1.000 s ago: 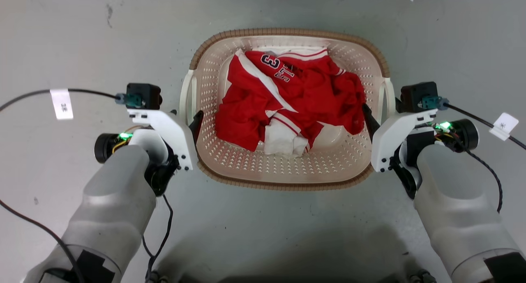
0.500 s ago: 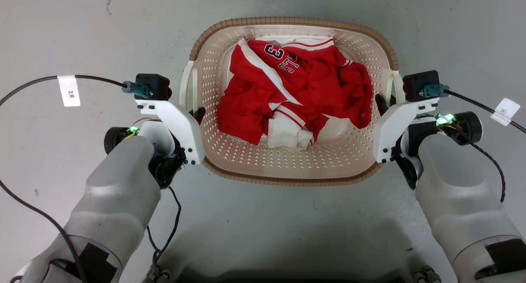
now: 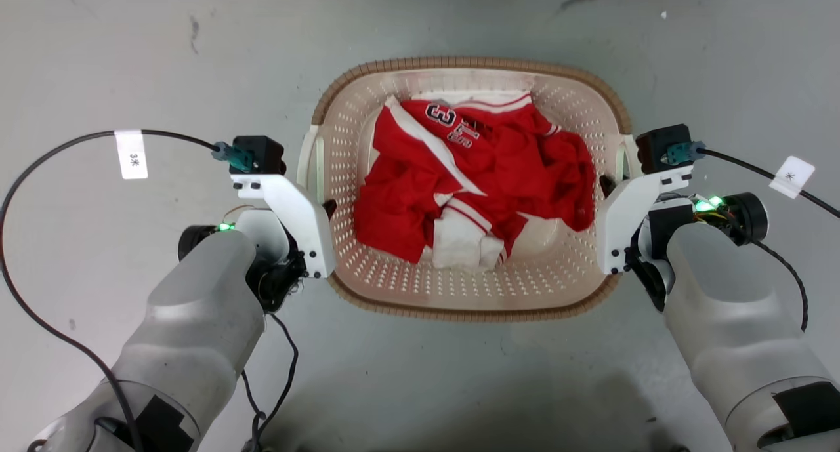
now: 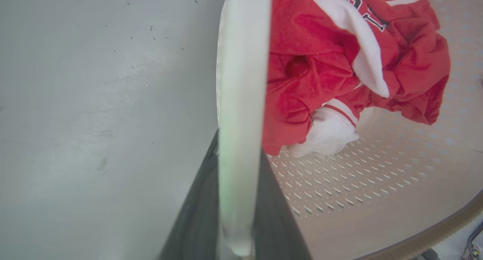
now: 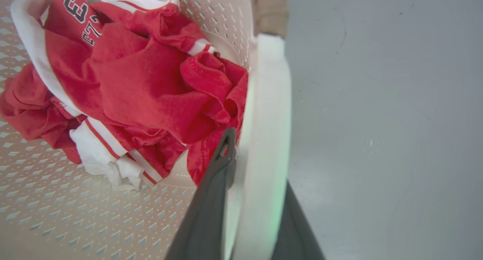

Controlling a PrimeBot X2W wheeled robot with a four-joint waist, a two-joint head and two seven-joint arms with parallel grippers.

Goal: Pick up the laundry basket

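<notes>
chg: left pincer [image 4: 240, 150] moved in, grips 9 o'clock handle [image 4: 243, 63] | right pincer [image 5: 258, 158] likewise, 3 o'clock handle [image 5: 269, 82] | basket [image 3: 472, 313] looks ready to lift

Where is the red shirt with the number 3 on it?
In the head view, the crumpled red and white jersey lies inside the cream perforated plastic laundry basket, between the left gripper and right gripper.

The left tool [image 3: 327, 208] and right tool [image 3: 608, 185] have pushed further in against the laundry basket [image 3: 472, 311]'s sides.
</notes>
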